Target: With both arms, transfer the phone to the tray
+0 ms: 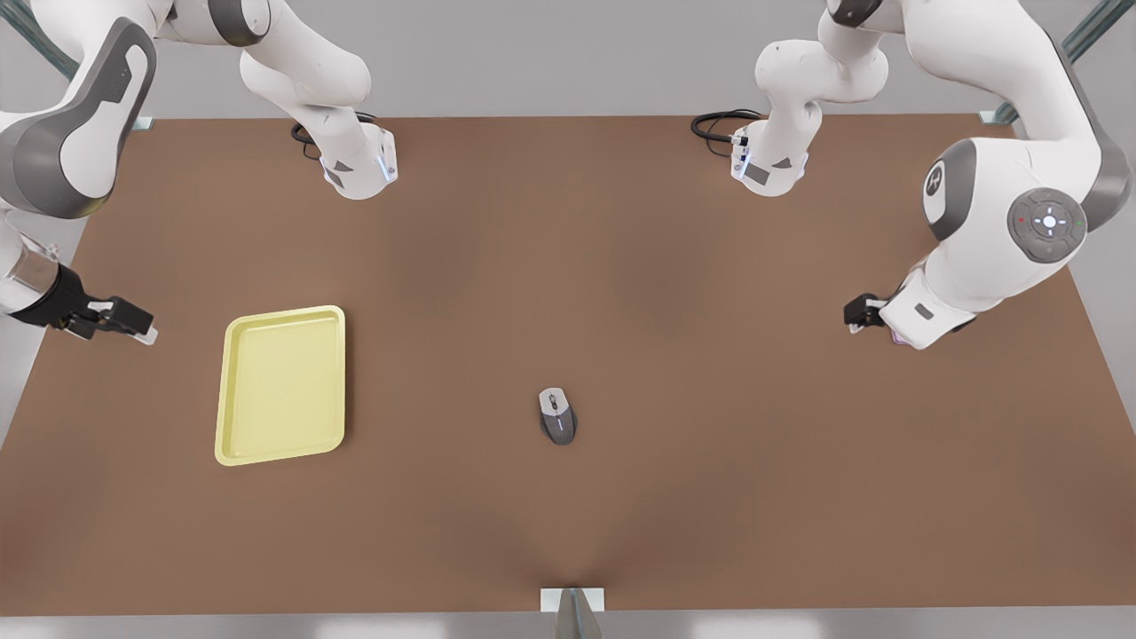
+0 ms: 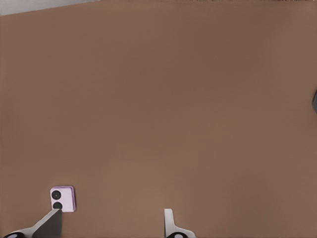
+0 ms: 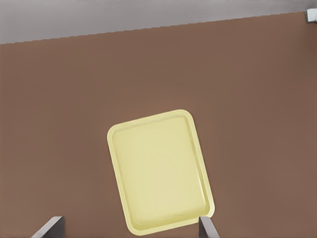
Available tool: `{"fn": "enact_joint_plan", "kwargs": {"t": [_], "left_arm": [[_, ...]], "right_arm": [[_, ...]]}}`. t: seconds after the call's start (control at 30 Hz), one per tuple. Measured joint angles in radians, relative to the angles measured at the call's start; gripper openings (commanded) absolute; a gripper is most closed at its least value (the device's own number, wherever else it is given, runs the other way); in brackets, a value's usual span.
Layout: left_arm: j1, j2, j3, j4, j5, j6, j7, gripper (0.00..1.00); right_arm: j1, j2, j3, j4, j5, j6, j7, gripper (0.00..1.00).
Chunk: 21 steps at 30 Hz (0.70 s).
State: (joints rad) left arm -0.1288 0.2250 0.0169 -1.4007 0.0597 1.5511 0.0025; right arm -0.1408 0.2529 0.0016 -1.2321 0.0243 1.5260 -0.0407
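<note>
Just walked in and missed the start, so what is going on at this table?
Two robot arms are set to move a small pink phone onto a yellow tray. The left gripper, at the front view's right, is open just beside the phone, which lies on the table ungrasped. The right gripper, at the front view's left, hovers open near the tray, which has nothing in it. A computer mouse sits untouched mid-table.

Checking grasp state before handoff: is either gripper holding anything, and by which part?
Nothing held. Left gripper is open above the table beside the phone; right gripper is open near the tray.
</note>
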Motion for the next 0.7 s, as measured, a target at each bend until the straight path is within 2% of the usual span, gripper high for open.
{"fn": "enact_joint_plan", "kwargs": {"t": [0.1,0.23,0.33,0.4,0.53,0.7], "left_arm": [[-0.01,0.027,0.038,-0.037,0.001,0.028,0.008,1.0],[-0.002,-0.008,0.19,-0.4,-0.003,0.208,0.042,1.0],[0.002,-0.067,0.31,-0.68,-0.004,0.416,0.097,1.0],[0.009,-0.079,0.374,-0.805,-0.005,0.564,0.14,1.0],[0.005,-0.068,0.45,-0.924,-0.006,0.806,0.248,1.0],[0.013,-0.042,0.507,-1.007,-0.006,0.999,0.39,1.0]], "right_arm": [[0.001,0.001,0.0,0.0,0.0,0.012,-0.003,1.0],[0.001,0.004,0.001,0.0,0.0,0.021,-0.006,1.0],[0.001,0.004,0.001,0.0,0.001,0.024,-0.008,1.0],[0.001,0.004,0.001,0.0,0.001,0.026,-0.009,1.0],[0.001,0.004,0.001,0.0,0.001,0.028,-0.011,1.0],[0.002,0.004,0.003,-0.001,0.001,0.029,-0.012,1.0]]}}
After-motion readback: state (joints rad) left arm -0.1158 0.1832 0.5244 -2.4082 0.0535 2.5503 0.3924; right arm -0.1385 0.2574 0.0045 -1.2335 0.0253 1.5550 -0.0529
